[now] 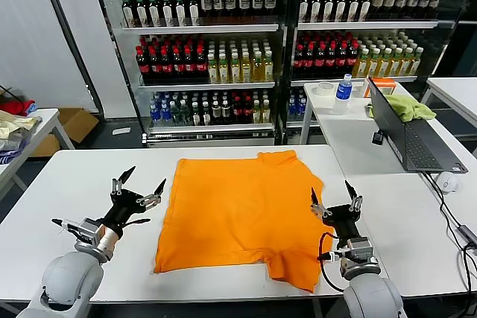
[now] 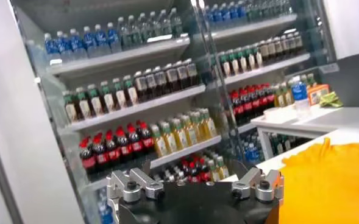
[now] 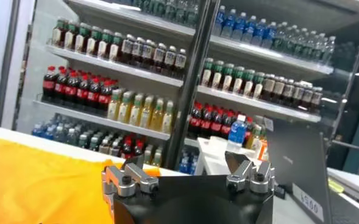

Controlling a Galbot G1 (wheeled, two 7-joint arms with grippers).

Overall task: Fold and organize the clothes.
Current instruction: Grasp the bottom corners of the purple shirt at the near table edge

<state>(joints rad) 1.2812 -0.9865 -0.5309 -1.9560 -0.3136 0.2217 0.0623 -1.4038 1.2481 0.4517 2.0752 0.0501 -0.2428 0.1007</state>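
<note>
Orange T-shirt point(image 1: 238, 210), spread flat at frame centre, long axis running left to right; flanked by left gripper point(image 1: 139, 186) and right gripper point(image 1: 335, 200), both wide open, empty, equally near its side edges

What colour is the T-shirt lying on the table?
The T-shirt is bright orange all over; the head view shows it best.

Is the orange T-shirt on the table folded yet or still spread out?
Mostly spread out: the orange T-shirt lies flat on the white table, only its edges somewhat rumpled, between two open grippers.
</note>
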